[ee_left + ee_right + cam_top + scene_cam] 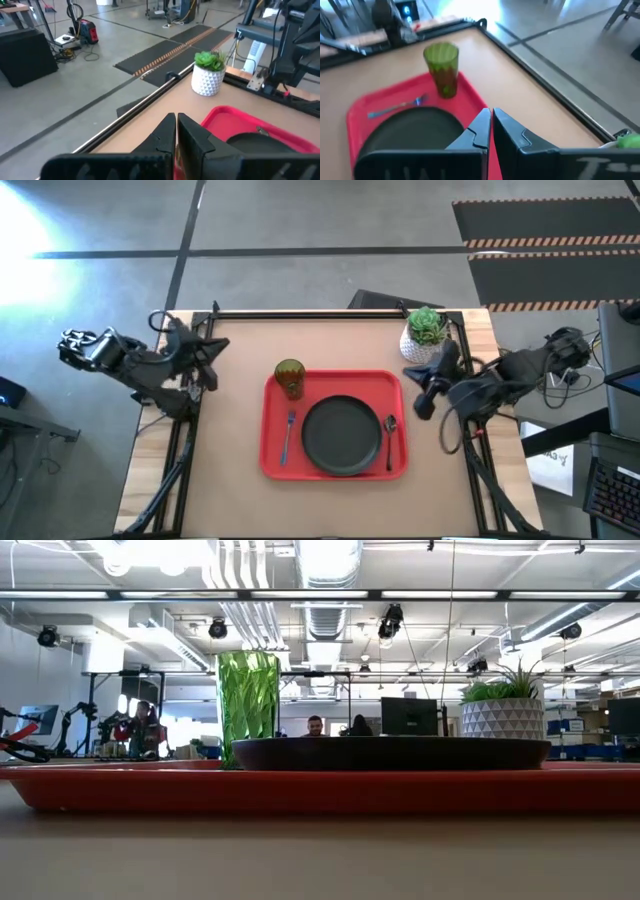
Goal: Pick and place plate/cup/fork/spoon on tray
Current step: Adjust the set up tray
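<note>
The right gripper (423,393), fingers together and empty, hangs just beside the tray (274,460), nearer than the left gripper (205,360), also pressed together; plate (341,436), cup (289,377), fork (288,435) and spoon (390,437) already sit on it.

Open workshop hall around a tan counter (240,500)

Grey concrete floor (300,220) crossed by dark lines, with black mats (545,240) edged in orange stripes beyond the counter's far side. Strong glare falls on the floor at one far corner. The level view shows a white ceiling with ducts (325,580), pipes and hanging lamps, monitors (408,716) on far desks, and people (315,726) seated in the distance.
</note>
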Tool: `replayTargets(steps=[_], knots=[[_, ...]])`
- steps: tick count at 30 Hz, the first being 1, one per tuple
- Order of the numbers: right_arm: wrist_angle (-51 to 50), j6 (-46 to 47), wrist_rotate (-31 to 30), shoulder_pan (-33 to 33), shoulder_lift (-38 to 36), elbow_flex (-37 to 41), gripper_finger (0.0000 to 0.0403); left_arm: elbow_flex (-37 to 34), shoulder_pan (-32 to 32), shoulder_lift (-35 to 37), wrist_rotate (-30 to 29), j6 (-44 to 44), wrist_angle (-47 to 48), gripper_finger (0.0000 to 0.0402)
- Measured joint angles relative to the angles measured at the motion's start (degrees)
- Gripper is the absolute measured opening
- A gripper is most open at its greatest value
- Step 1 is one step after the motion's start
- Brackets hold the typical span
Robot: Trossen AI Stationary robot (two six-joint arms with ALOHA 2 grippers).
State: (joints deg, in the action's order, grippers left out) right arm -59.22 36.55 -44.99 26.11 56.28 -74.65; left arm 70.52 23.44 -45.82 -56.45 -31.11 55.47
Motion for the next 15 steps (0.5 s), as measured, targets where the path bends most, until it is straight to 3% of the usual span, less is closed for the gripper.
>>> replayTargets(steps=[5, 12, 15], knots=[[-0.03, -0.59, -1.16, 0.0, -6.35, 0.0, 0.0009, 0.0, 0.0, 2.94, -0.04, -2.38, 6.74, 0.0], [-0.76, 1.17, 0.26, 0.0, -11.6, 1.15, 0.0009, -0.09, -0.02, 4.74, 0.74, -17.64, 23.63, 0.0], [-4.5, 7.33, 2.33, 0.0, -13.14, 2.81, 0.0009, -0.82, -0.02, 4.73, 3.96, -24.57, 30.13, 0.0]])
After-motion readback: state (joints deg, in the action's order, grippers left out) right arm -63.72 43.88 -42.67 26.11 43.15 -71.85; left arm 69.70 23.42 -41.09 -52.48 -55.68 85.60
